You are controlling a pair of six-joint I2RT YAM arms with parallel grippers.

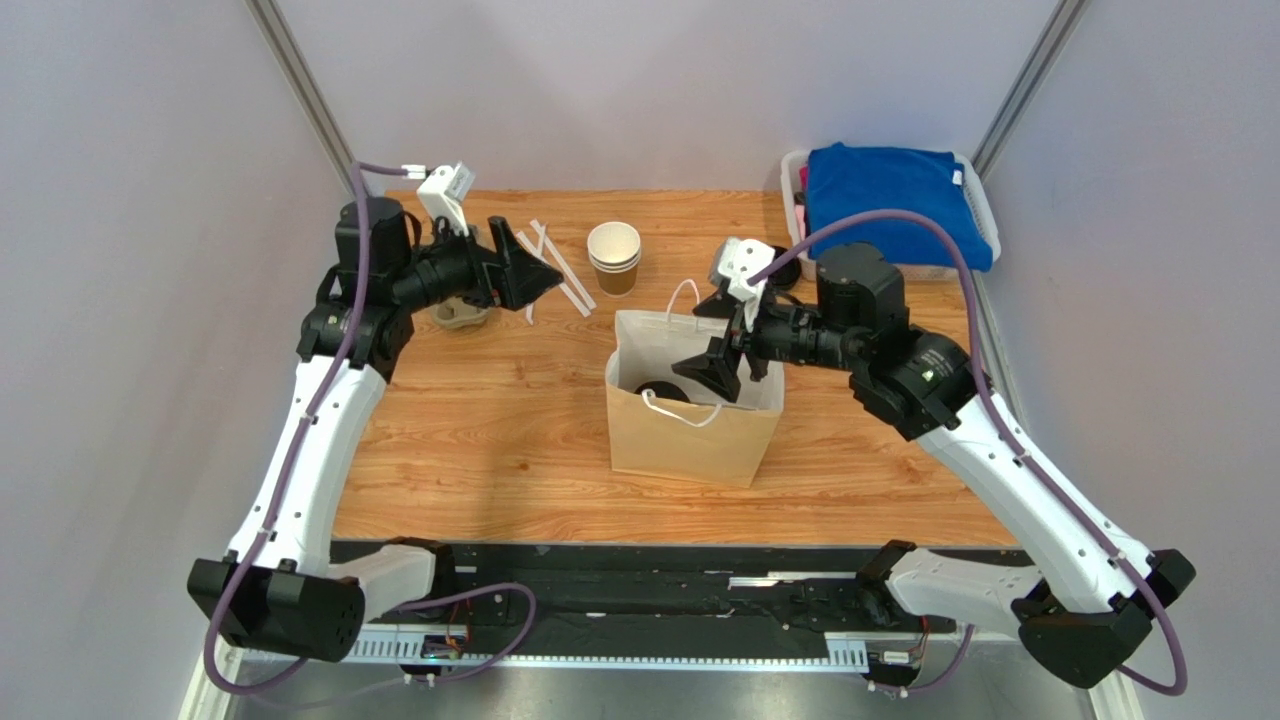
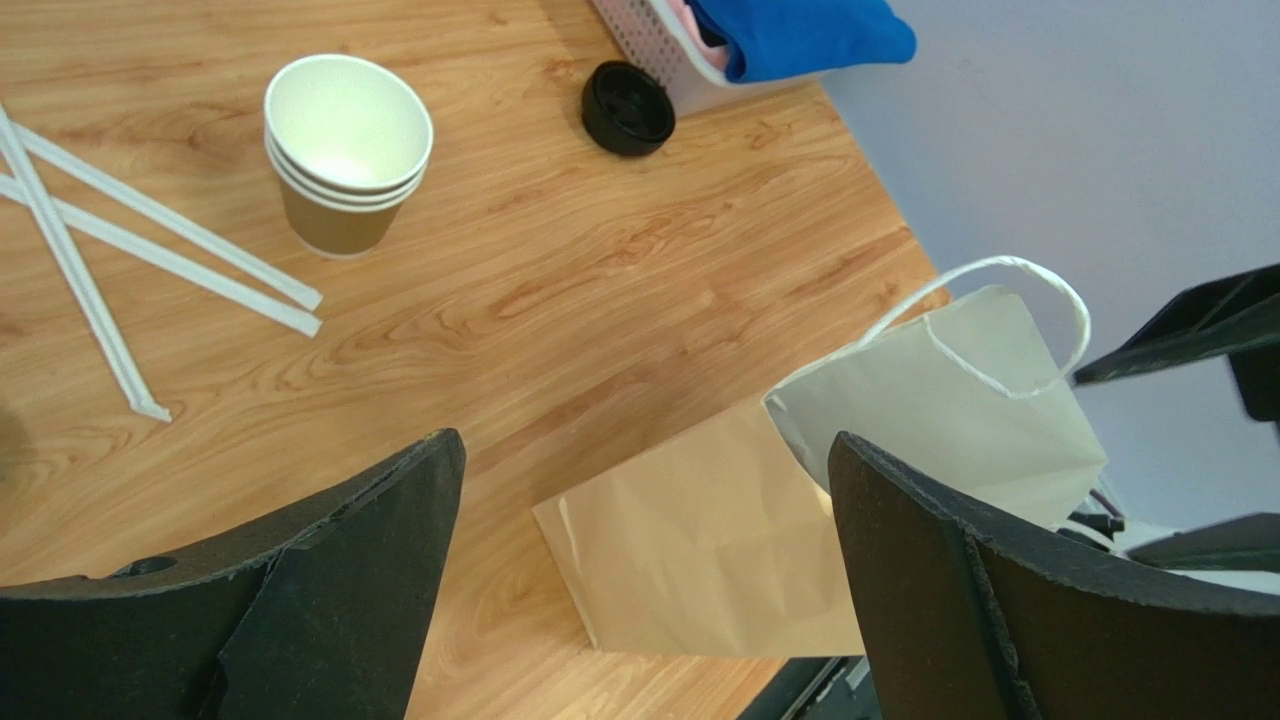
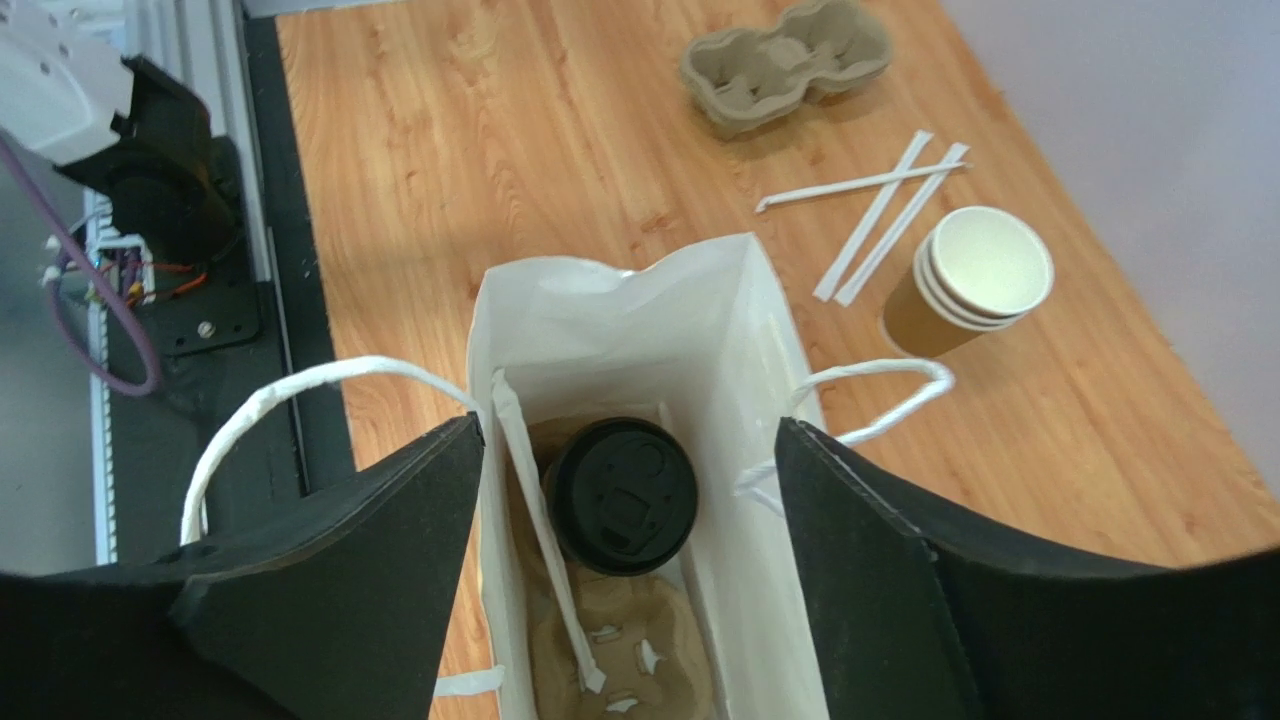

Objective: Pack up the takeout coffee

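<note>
The takeout coffee [image 3: 621,495], a brown cup with a round black lid, stands inside the open paper bag [image 3: 631,323] in one socket of a pulp cup carrier [image 3: 631,660]. A wrapped straw [image 3: 544,548] leans beside it in the bag. My right gripper [image 3: 630,432] is open and empty, with its jaws straddling the bag mouth above the cup. In the top view the bag [image 1: 691,428] stands mid-table, and the lid [image 1: 658,393] shows inside under the right gripper [image 1: 709,368]. My left gripper [image 1: 537,267] is open and empty at the back left, away from the bag [image 2: 706,540].
A stack of lidless cups [image 1: 613,255] and wrapped straws [image 1: 559,270] lie at the back centre. A second pulp carrier [image 1: 461,315] sits under the left arm. A loose black lid [image 2: 627,108] lies by the white basket [image 1: 793,180], which holds blue cloth.
</note>
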